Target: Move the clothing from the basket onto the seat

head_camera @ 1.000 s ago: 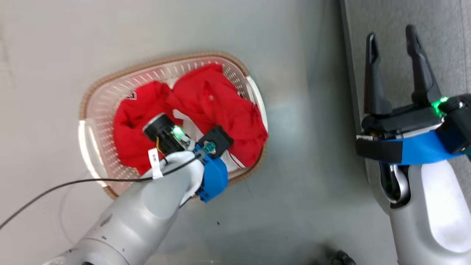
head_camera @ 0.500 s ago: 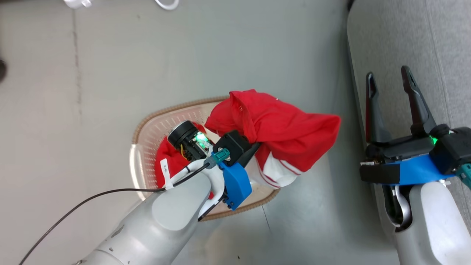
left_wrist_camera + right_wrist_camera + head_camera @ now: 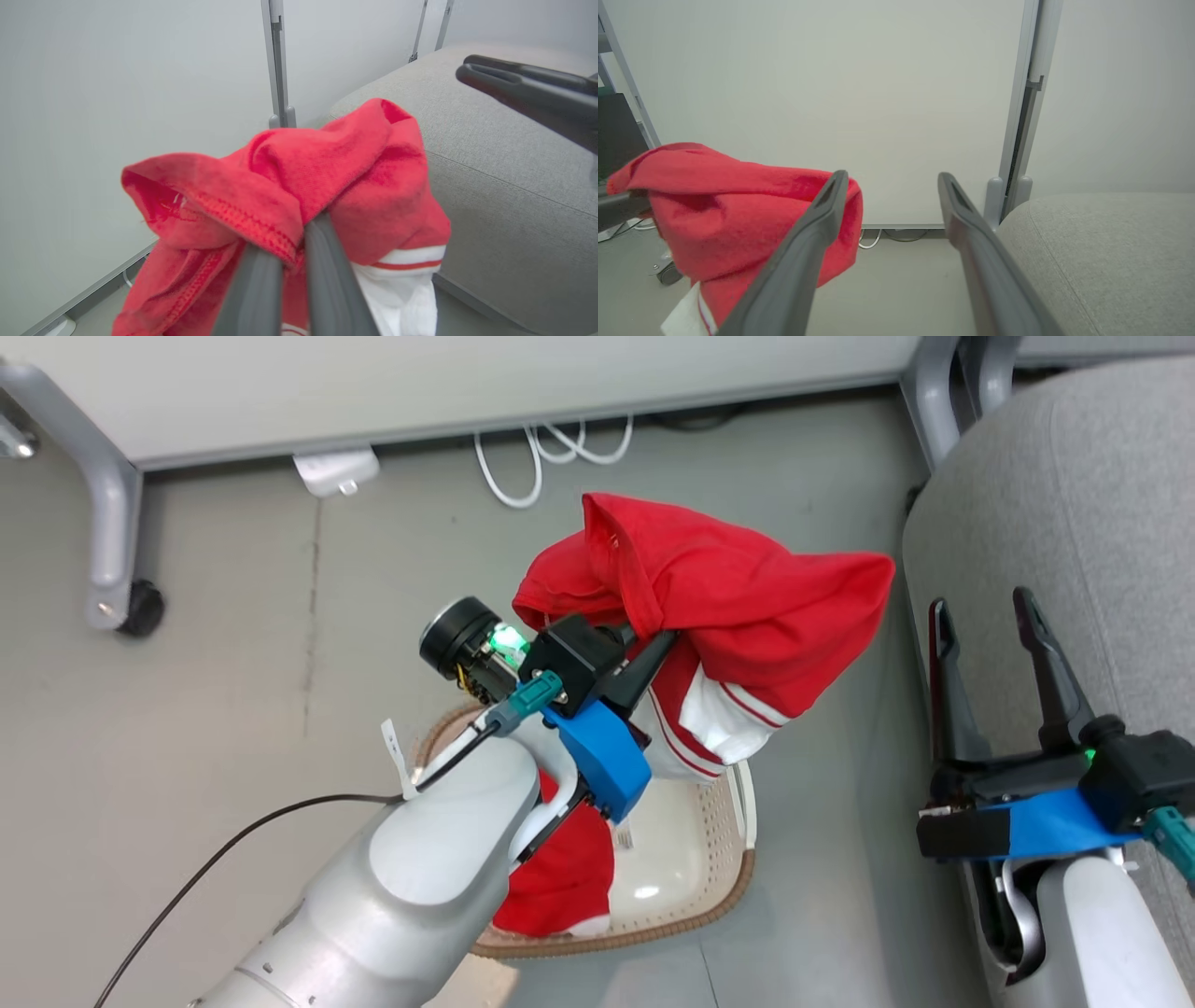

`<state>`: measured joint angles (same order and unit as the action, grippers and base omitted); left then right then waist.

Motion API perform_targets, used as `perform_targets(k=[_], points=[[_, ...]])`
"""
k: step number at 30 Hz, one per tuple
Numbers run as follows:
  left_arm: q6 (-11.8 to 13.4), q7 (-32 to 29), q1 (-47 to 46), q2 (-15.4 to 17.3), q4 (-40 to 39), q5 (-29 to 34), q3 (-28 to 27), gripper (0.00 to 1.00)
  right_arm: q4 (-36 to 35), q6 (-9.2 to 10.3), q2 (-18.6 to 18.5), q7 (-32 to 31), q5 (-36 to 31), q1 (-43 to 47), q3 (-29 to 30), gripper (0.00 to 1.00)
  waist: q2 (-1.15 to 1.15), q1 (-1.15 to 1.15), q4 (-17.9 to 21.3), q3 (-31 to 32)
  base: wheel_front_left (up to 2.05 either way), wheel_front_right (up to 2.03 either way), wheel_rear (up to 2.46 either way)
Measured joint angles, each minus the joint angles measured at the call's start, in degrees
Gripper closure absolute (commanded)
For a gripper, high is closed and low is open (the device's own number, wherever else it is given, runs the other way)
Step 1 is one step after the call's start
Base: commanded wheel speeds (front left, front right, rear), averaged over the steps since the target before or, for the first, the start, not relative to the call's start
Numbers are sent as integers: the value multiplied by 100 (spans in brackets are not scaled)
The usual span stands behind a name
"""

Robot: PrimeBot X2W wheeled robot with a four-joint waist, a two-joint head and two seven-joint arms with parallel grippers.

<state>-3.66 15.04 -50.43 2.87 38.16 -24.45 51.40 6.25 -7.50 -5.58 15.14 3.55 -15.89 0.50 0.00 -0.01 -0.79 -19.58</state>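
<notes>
The left gripper (image 3: pixel 665 644) is pinching a red garment (image 3: pixel 747 588) between fingers pressed close together, holding it in the air above the basket (image 3: pixel 728 896) — the garment's white, red-striped cuff (image 3: pixel 724 719) is hanging over the basket's right side. A second red garment (image 3: pixel 560 882) is lying inside the basket, towards its left. The right gripper (image 3: pixel 980 602) is hovering to the right of the basket, fingers spread wide with nothing between them, at the edge of the grey seat (image 3: pixel 1074 476) — which is standing just right of the basket
</notes>
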Motion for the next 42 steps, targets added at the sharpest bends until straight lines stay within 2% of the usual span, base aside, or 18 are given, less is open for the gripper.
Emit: perform_targets(k=[11, 24, 33, 42], points=[[-38, 1, -122, -2, -371, 87, -242, 100, 100, 0, 127, 0, -40, 422, 5, 0, 0, 0, -156, 760, 0, 0, 0], [-15, 1, -346, -4, -520, -157, -111, 100, 182, 0, 209, 0, -54, 872, -20, 0, 0, 1, -259, 1375, 0, 0, 0], [34, 1, -368, -4, -547, -285, 13, 100, 176, 0, 233, 0, -21, 1034, -333, 0, 0, 1, -313, 1459, 0, 0, 0], [100, 1, -374, -3, -561, -360, 68, 100, 53, 0, 146, 0, 82, 1053, -958, 0, 0, 1, -331, 1443, 0, 0, 0]])
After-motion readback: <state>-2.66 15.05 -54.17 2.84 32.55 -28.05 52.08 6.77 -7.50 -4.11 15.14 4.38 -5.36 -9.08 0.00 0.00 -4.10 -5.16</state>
